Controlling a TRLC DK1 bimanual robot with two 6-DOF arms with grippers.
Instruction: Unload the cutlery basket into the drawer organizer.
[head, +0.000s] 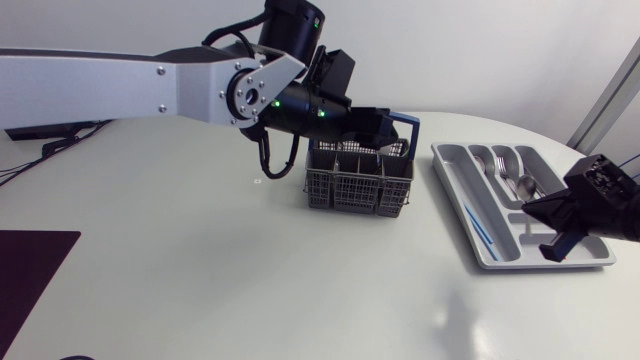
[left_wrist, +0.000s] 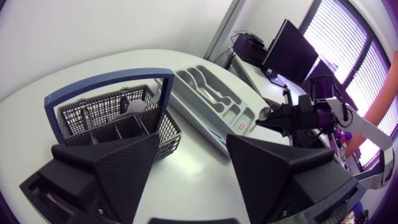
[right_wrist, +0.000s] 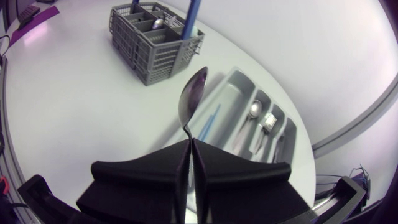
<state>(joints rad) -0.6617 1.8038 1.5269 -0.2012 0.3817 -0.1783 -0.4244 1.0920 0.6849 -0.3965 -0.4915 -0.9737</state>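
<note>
The grey wire cutlery basket (head: 357, 180) with a blue handle (head: 410, 124) stands mid-table. My left gripper (head: 390, 130) hovers over its far side, open, nothing between its fingers (left_wrist: 124, 165); the basket (left_wrist: 115, 118) lies just ahead of the left finger. A piece of cutlery (right_wrist: 158, 23) shows inside the basket (right_wrist: 155, 43). The grey drawer organizer (head: 470, 225) lies to the right, with spoons (head: 505, 170) and a thin blue stick (head: 483, 228) in it. My right gripper (head: 556, 240) hangs over its near end, shut on a spoon (right_wrist: 191, 99) by the handle, bowl pointing away above the organizer (right_wrist: 233, 84).
A dark mat (head: 25, 275) lies at the table's front left corner. Cables (head: 40, 150) trail at the far left edge. The left arm (head: 120, 85) spans the back of the table. Bare white tabletop (head: 250, 280) stretches in front of the basket.
</note>
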